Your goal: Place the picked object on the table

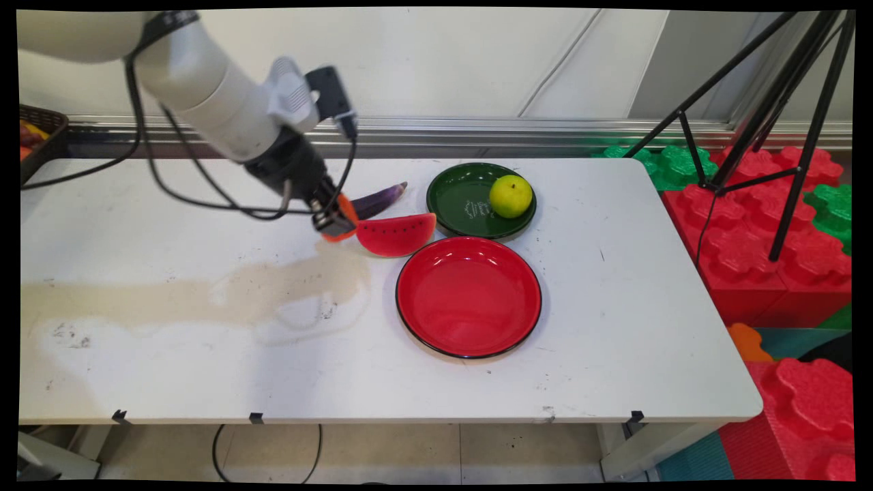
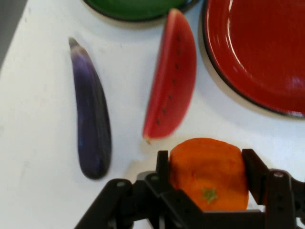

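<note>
the gripper (image 2: 208, 174) is clamped on an orange (image 2: 208, 172) well above the table (image 1: 170, 354), just beside a watermelon slice (image 1: 395, 234). an eggplant (image 2: 90, 125) lies near the slice. a lime (image 1: 510, 196) sits on the green plate (image 1: 458, 204), with a red plate (image 1: 468, 297) next to it.

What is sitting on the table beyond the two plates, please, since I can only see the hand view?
Observer: A yellow-green fruit lies in the green plate, on its right side.
Operator: Is the red plate empty?
Observer: Yes, nothing lies in it.
Operator: Anything at the table's far left?
Observer: A dark basket sits at that edge, well away from the gripper holding the orange piece.
</note>
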Robot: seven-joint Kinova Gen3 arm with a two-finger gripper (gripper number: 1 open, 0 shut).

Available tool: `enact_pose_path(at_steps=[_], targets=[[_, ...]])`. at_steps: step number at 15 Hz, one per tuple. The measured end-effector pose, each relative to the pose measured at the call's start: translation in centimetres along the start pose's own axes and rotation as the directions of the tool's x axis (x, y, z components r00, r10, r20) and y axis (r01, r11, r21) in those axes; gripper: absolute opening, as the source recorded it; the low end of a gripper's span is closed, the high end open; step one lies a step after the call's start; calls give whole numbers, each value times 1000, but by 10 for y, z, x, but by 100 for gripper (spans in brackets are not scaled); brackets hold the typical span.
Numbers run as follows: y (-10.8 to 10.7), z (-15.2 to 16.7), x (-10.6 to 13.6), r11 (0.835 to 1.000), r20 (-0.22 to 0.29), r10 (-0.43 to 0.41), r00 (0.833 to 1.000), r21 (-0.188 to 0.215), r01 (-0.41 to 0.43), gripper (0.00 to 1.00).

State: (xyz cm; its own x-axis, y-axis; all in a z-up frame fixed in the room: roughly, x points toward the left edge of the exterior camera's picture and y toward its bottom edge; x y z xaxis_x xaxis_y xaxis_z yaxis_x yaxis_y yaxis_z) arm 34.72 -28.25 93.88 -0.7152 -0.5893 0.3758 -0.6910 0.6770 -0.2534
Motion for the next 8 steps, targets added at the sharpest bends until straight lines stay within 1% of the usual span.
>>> enact_pose_path(at_steps=[4,8], targets=[[15,9,-25,1000,16,-24,1000,-12,24,0],[27,23,-39,998,28,-69,997,-10,69,0]])
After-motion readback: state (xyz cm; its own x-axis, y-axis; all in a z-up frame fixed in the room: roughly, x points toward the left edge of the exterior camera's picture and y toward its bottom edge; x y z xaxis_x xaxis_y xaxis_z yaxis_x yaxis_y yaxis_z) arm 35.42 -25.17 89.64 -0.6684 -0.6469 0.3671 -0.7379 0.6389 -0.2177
